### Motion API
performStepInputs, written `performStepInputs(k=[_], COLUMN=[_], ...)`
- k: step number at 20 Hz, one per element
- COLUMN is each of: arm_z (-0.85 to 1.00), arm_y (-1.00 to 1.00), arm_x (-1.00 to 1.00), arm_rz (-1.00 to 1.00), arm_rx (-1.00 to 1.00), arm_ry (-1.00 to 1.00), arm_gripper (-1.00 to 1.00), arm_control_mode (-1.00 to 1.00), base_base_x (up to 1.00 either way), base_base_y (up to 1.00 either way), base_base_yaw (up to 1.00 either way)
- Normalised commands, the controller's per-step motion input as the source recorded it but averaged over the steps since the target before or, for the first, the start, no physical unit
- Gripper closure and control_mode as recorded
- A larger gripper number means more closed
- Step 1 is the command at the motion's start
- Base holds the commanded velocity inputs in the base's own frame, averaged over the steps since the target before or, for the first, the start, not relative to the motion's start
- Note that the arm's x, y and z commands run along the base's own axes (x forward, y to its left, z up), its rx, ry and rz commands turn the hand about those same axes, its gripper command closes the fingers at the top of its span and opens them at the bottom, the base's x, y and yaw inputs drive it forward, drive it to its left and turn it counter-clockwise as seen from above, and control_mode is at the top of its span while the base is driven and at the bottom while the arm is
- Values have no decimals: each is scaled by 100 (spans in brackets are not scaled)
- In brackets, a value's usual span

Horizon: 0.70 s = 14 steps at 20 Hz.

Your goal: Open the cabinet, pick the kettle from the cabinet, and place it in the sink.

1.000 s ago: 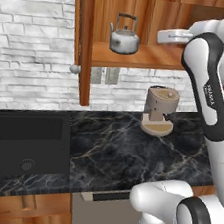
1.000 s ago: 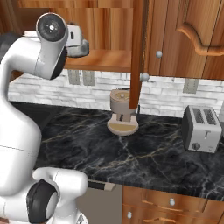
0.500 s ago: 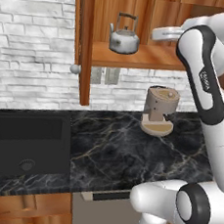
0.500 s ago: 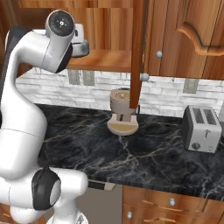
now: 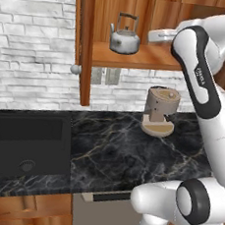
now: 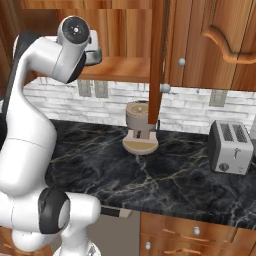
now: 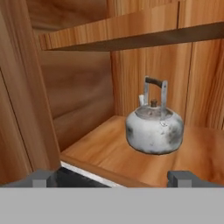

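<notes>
The cabinet [image 5: 155, 60] stands open, its doors swung out, and the kettle [image 5: 125, 38] sits upright on the lowest board inside, at about 12 o'clock in the left base view. In the hand view the kettle [image 7: 154, 127] is at 3 o'clock from the centre, on the wooden board, with its dark handle raised and 1 wooden shelf [image 7: 131, 33] above it. The gripper [image 7: 112, 177] is open; its 2 dark finger tips [image 7: 183, 178] stand far apart at 6 o'clock, in front of the board's edge, and they touch nothing. The kettle is still apart from them, deeper in the cabinet.

The sink [image 5: 22, 139] lies at 8 o'clock in the left base view, set in the dark marble counter [image 5: 130, 146]. A beige coffee machine with a round base [image 5: 160, 110] stands on the counter below the cabinet. A silver toaster [image 6: 230, 147] is at 3 o'clock in the right base view.
</notes>
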Motion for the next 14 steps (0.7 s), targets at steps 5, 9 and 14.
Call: performStepInputs(k=[5, 9, 14], arm_z=[2, 7, 0], arm_y=[0, 0, 2], arm_x=[35, 33, 29], arm_rz=[0, 0, 0], arm_rx=[0, 0, 0], arm_ry=[0, 0, 0], arm_gripper=[-100, -100, -100], arm_control_mode=[-100, -100, -100], base_base_x=[0, 0, 0], base_base_y=[0, 0, 0], base_base_yaw=[0, 0, 0])
